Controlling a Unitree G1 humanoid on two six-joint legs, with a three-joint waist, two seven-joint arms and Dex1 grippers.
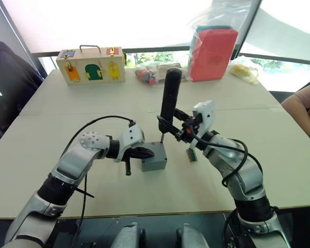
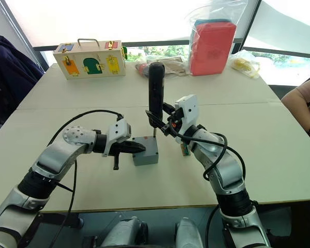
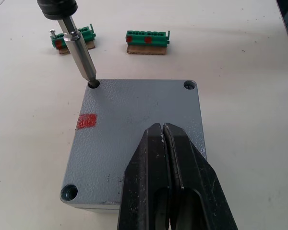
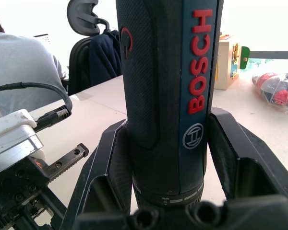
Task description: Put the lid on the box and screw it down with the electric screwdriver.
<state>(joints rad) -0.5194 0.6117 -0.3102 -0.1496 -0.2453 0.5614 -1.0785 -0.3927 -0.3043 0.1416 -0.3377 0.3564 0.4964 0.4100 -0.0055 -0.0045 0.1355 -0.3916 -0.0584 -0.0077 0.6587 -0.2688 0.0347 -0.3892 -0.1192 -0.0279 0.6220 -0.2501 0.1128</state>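
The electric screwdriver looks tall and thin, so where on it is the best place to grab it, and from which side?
Grip the thick black body of the electric screwdriver, not its thin metal bit. It stands upright with the bit in a corner hole of the lid, so coming from the side, as the right gripper does, seems best.
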